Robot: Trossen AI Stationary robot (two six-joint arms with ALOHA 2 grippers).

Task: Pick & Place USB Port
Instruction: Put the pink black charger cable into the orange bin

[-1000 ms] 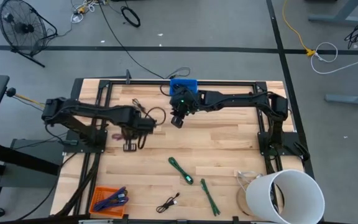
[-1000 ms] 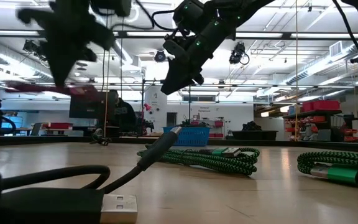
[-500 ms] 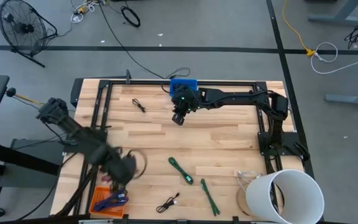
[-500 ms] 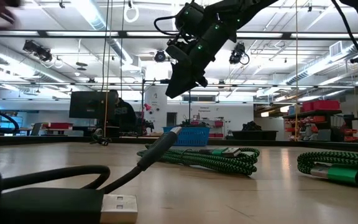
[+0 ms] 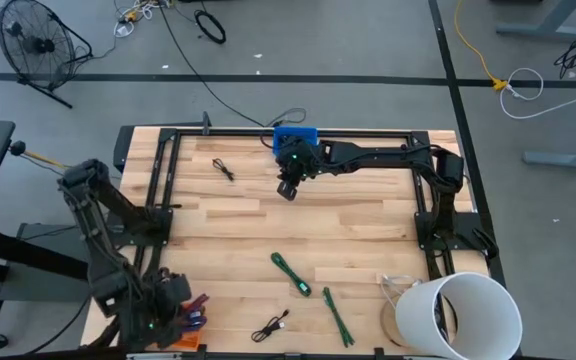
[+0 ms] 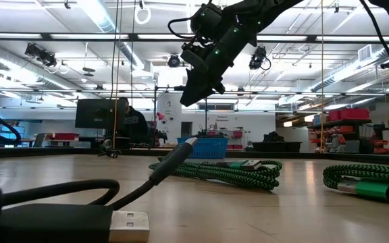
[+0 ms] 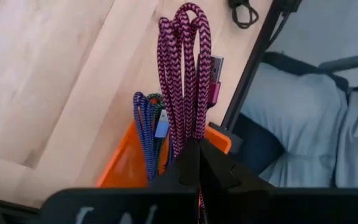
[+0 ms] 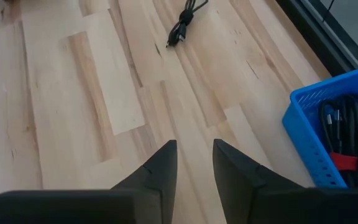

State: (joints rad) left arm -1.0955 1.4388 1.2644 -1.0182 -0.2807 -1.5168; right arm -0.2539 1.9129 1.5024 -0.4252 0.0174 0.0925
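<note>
My left gripper (image 5: 175, 298) is over the orange basket (image 5: 158, 332) at the table's near left corner, shut on a bundled magenta braided USB cable (image 7: 188, 74). A blue braided cable (image 7: 145, 127) lies in that basket (image 7: 122, 169). My right gripper (image 5: 286, 190) is open and empty, raised above the table's far middle beside the blue basket (image 5: 295, 136); the low view also shows this gripper (image 6: 196, 91). Its fingers (image 8: 160, 163) stand apart over bare wood. My left gripper pinches the folded magenta cable between its two fingers (image 7: 190, 163), several strands together, near one end of the bundle (image 7: 190, 134). The fingers point down. The bundle reaches on past the fingertips, its looped end (image 7: 188, 14) and USB plug (image 7: 215, 81) over the basket's edge, lifted clear.
Two green cables (image 5: 290, 272) (image 5: 337, 316) and a black cable (image 5: 269, 326) lie at the near middle, a small black cable (image 5: 224, 170) at the far left. A white bucket (image 5: 460, 316) stands at the near right. The blue basket (image 8: 337, 134) holds dark cables.
My left gripper has swung from the table's middle left toward the near left corner with the cable lifted clear, and now hangs over the orange basket. My right gripper has kept still.
</note>
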